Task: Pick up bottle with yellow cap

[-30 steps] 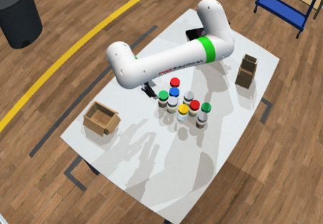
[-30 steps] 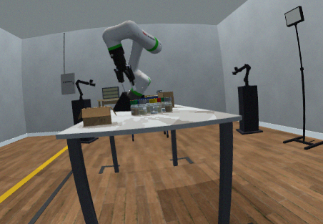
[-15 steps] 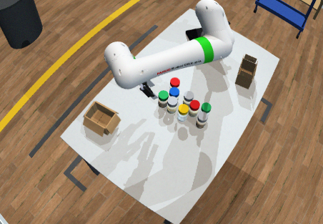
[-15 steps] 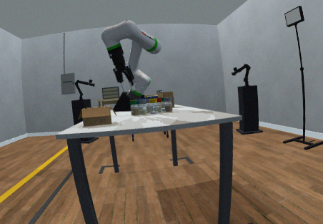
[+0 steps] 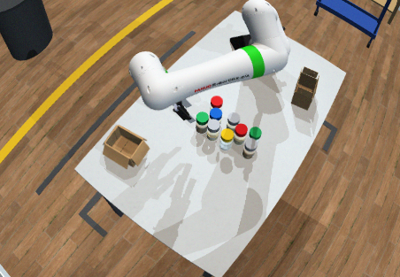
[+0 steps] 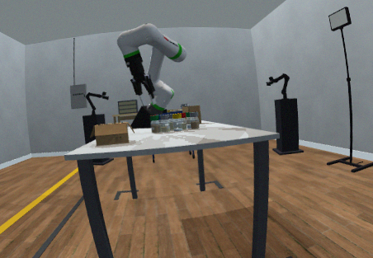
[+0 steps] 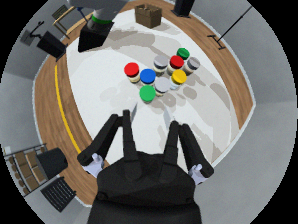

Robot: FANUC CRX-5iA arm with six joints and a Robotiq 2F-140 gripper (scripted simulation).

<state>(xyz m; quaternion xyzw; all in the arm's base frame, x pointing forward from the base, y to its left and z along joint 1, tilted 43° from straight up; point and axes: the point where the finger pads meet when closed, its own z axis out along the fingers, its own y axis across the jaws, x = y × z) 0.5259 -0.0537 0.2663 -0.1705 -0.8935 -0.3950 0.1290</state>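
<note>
The bottle with the yellow cap (image 5: 226,138) stands upright on the white table, at the near edge of a tight cluster of bottles. It also shows in the wrist view (image 7: 178,78). Around it stand bottles with red (image 5: 216,102), blue (image 5: 216,114), green (image 5: 202,121), grey (image 5: 213,128) and other caps. My gripper (image 5: 182,111) hangs in the air to the left of the cluster, well above the table, as the exterior view shows (image 6: 142,89). Its fingers are partly open with nothing between them.
An open cardboard box (image 5: 126,146) lies at the table's left. A taller brown box (image 5: 305,88) stands at the right. The arm's base (image 5: 241,42) is at the table's far side. A second red-capped (image 5: 241,133) and green-capped bottle (image 5: 252,142) stand right of the yellow one.
</note>
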